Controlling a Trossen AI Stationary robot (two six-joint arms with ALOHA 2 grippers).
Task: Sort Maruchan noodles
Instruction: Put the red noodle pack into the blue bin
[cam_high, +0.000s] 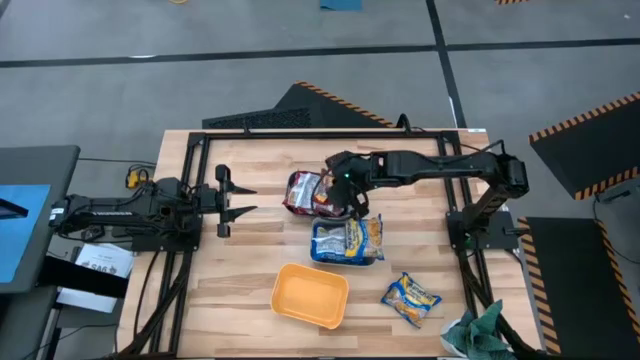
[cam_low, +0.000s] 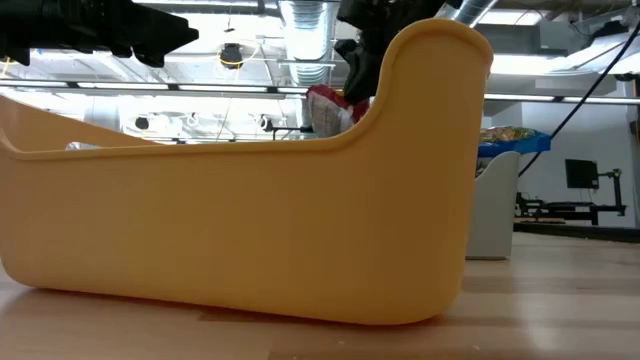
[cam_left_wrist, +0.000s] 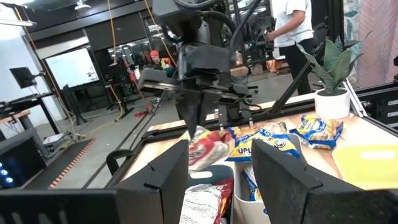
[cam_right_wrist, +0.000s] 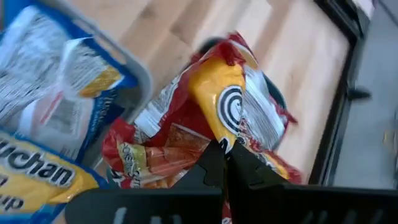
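Note:
My right gripper (cam_high: 346, 206) reaches in from the table's right to the middle and is shut on a red-silver noodle packet (cam_right_wrist: 233, 106) over a dark teal tub (cam_high: 300, 178) that holds more red packets (cam_right_wrist: 152, 155). Beside that tub, toward the near edge, a pale-blue tub (cam_high: 318, 250) holds blue-white packets (cam_high: 347, 240). One yellow-orange packet (cam_high: 411, 299) lies flat on the table at the near right. An orange tub (cam_high: 310, 296) stands near the front edge. My left gripper (cam_high: 232, 200) is open and empty at the table's left, pointing at the tubs. My right gripper pinches an edge of the red-silver packet (cam_right_wrist: 225, 142) between its two shut fingers (cam_left_wrist: 193, 115), which come from above and point down. The packet (cam_left_wrist: 206, 148) hangs crumpled below the fingers over the teal tub. I cannot tell whether it touches the packets beneath.
A green potted plant stands at the near right corner. A black frame (cam_high: 300, 133) runs along the table's far edge and sides. In the low view the orange tub (cam_low: 250, 220) fills most of the picture. A person (cam_left_wrist: 292, 25) stands in the room beyond.

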